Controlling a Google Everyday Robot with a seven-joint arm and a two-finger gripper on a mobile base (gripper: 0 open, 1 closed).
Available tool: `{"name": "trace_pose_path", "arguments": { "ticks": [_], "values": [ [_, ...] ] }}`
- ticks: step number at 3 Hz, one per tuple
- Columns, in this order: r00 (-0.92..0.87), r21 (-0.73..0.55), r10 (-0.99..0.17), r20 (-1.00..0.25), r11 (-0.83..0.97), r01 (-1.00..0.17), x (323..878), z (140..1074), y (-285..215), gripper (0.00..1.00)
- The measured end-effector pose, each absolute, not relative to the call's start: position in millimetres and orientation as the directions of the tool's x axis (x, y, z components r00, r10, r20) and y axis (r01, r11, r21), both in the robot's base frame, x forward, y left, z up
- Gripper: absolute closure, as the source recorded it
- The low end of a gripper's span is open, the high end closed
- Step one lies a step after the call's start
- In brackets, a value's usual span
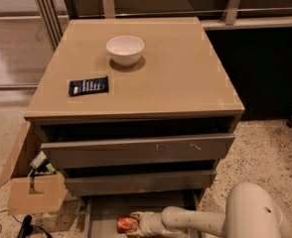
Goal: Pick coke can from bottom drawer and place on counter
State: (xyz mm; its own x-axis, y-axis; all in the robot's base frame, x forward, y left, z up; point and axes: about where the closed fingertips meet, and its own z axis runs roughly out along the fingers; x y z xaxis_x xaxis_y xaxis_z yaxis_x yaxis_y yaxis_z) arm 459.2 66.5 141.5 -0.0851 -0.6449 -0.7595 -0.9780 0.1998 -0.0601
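The coke can (pixel 126 225), red-orange, lies on the grey floor of the open bottom drawer (pixel 104 217) at the bottom of the camera view. My gripper (pixel 136 224) reaches in from the right on a white arm and sits right against the can's right side. The beige counter (pixel 176 78) is the cabinet's top, above the three drawers.
A white bowl (pixel 125 49) and a flat dark packet (pixel 88 86) sit on the counter. An open cardboard box (pixel 29 187) with items stands left of the cabinet. My white arm base (pixel 255 214) is at the lower right. Speckled floor surrounds the cabinet.
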Motion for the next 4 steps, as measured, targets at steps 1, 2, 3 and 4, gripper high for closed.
{"name": "trace_pose_path", "arguments": {
  "ticks": [1, 2, 3, 4],
  "values": [
    [-0.085, -0.06, -0.645, -0.76, 0.2, -0.978, 459, 142, 67, 0.8],
    [-0.085, -0.06, -0.645, -0.76, 0.2, -0.978, 459, 142, 67, 1.0],
    [-0.088, -0.056, -0.642, -0.762, 0.201, -0.978, 458, 142, 67, 1.0],
    [-0.069, -0.061, -0.617, -0.784, 0.187, -0.981, 454, 165, 63, 1.0]
  ]
}}
